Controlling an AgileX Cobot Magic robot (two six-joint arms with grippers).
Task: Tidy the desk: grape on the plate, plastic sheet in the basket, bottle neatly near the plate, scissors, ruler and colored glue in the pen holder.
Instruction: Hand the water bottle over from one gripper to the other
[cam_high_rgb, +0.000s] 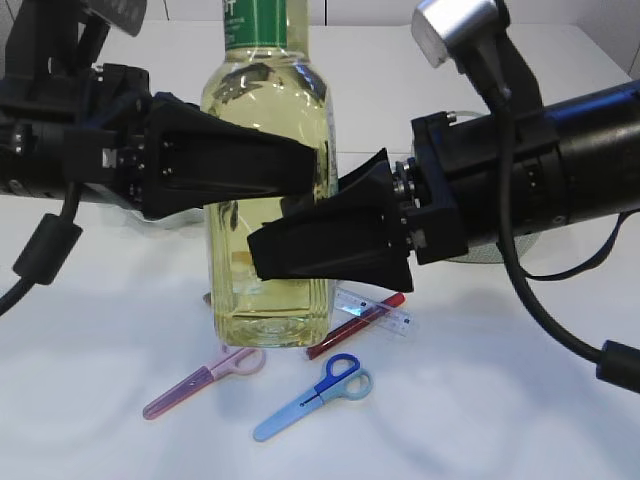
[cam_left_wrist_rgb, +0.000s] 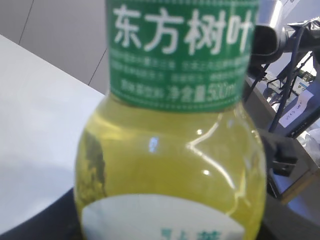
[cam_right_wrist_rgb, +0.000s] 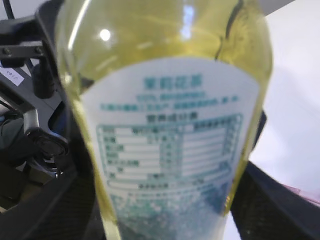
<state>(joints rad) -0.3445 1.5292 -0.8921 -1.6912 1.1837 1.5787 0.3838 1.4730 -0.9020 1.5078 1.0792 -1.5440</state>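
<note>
Bottle (cam_high_rgb: 268, 190): held upright in the air above the white table (cam_high_rgb: 480, 400), centre of the exterior view; yellow-green liquid, green label at the neck. It fills both wrist views.
Left gripper (cam_high_rgb: 300, 165): comes in from the left at the bottle's upper body. Jaws lie along the bottle's sides, clamped on it at a middling spread.
Right gripper (cam_high_rgb: 300, 235): comes in from the right, lower on the body than the left. Jaws spread wide with the bottle between them; whether the pads touch the bottle I cannot tell.
Bottle vs grippers: it is between both pairs of jaws, left above, right below, the two approaching from opposite sides.
Pink scissors (cam_high_rgb: 205, 380): flat on the table, seen just below the bottle's base, to the left.
Blue scissors (cam_high_rgb: 315, 397): flat, in front and right of the pink pair, apart from it.
Ruler (cam_high_rgb: 378, 310): clear, flat, seen just right of the bottle's base, under the right gripper.
Red glue pen (cam_high_rgb: 352, 326): lies slanted across the ruler, touching it.
</note>
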